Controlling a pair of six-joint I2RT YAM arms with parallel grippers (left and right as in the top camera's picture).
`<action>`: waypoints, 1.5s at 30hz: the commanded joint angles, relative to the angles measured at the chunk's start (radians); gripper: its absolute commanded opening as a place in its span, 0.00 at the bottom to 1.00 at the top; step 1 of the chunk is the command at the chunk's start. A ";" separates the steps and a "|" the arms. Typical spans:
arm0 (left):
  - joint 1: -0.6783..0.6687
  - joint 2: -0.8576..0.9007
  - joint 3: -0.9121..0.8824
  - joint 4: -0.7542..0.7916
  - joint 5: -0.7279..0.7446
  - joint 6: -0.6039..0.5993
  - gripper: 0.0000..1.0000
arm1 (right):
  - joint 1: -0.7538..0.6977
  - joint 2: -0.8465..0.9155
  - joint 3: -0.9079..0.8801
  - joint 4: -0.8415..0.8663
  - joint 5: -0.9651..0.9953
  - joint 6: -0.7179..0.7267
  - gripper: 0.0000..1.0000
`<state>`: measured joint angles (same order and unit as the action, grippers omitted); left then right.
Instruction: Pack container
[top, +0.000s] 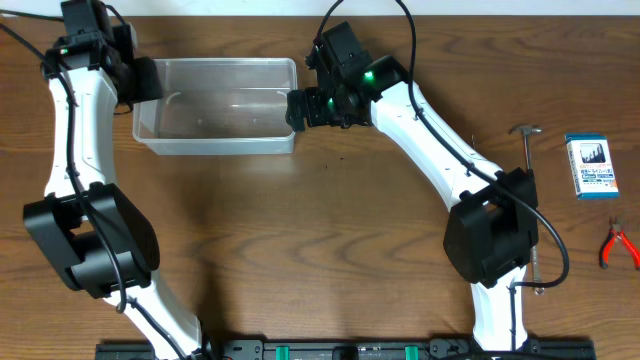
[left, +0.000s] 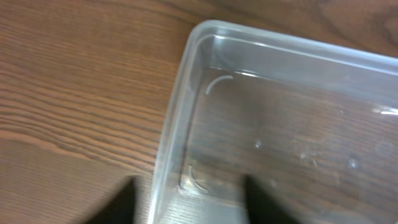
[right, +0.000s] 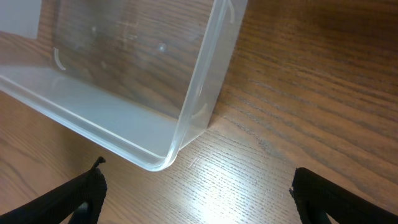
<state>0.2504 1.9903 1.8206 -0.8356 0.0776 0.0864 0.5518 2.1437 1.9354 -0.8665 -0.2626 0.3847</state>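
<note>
Clear plastic container (top: 215, 105), empty, at the far edge of the bench (top: 300, 250), long axis left-right. Left gripper (left: 189, 190) partly open above its left wall; right gripper (right: 198, 171) wide open, empty, beside its right end.

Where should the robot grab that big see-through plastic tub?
Grip the clear plastic rectangular tub by the thin rim of a short end wall, coming down from above with one finger inside and one outside. It is too wide to span, but its upright walls are thin and open-topped. The left pincer is partly open above the left end.
</note>
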 joint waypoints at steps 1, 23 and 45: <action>0.022 0.018 0.004 0.016 -0.042 0.013 0.06 | -0.014 0.000 0.026 0.003 -0.011 -0.016 0.96; 0.205 0.050 -0.009 0.035 -0.055 -0.092 0.06 | -0.014 0.000 0.026 0.040 -0.011 -0.027 0.70; 0.204 0.182 -0.018 0.030 0.020 -0.084 0.06 | -0.018 0.000 0.026 0.002 -0.011 -0.065 0.75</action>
<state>0.4545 2.1712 1.8122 -0.8047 0.0795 0.0029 0.5518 2.1437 1.9358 -0.8627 -0.2695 0.3466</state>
